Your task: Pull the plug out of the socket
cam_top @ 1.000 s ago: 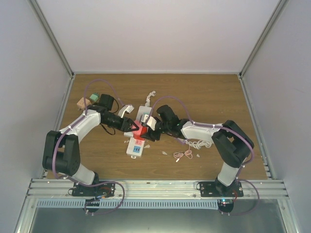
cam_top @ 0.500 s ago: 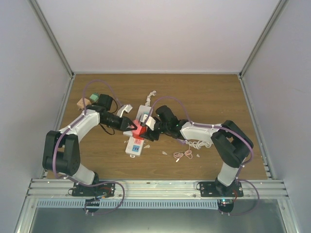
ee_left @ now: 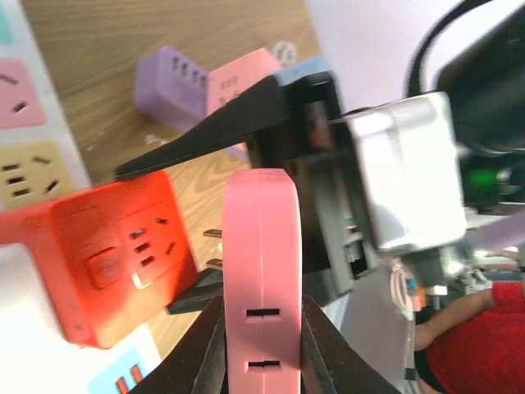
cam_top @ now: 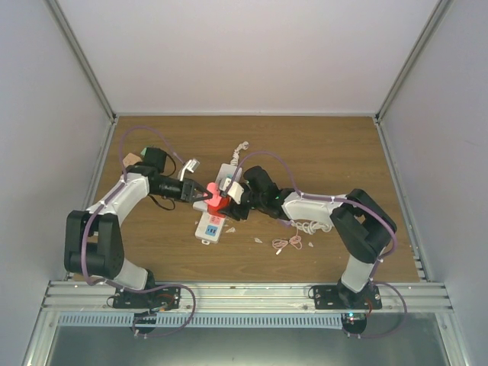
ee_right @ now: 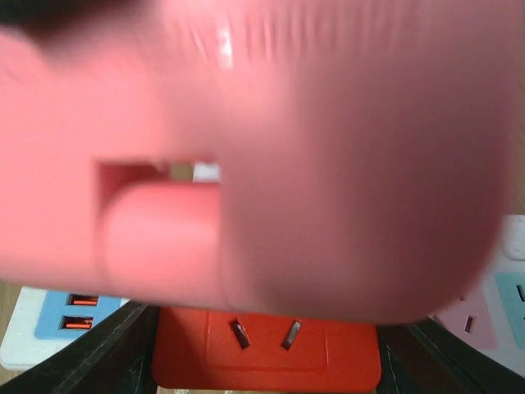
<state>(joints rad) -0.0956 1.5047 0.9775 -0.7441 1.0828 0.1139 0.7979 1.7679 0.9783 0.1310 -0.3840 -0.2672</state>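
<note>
My left gripper (cam_top: 201,191) is shut on a flat pink plug (ee_left: 261,238). The plug's two metal prongs (ee_left: 212,248) are bare and stand a short gap away from the red socket cube (ee_left: 107,254). My right gripper (cam_top: 229,200) is shut on the red socket cube (ee_right: 267,351), with a black finger (ee_left: 205,135) on each side of it. In the right wrist view the pink plug (ee_right: 312,156) fills the frame, blurred, above the cube's empty two-slot face. In the top view the plug (cam_top: 214,187) sits just above-left of the cube (cam_top: 218,203).
A white power strip (cam_top: 211,228) with blue ports lies under the cube, and its far end (cam_top: 227,173) lies behind the cube. A purple charger (ee_left: 168,78) lies nearby. A coiled white cable (cam_top: 313,226) and a pink cable (cam_top: 290,244) lie on the right.
My left arm has risen slightly with the pink plug, and the plug has come away from the red cube. The right gripper has stayed in place, still holding the cube.
</note>
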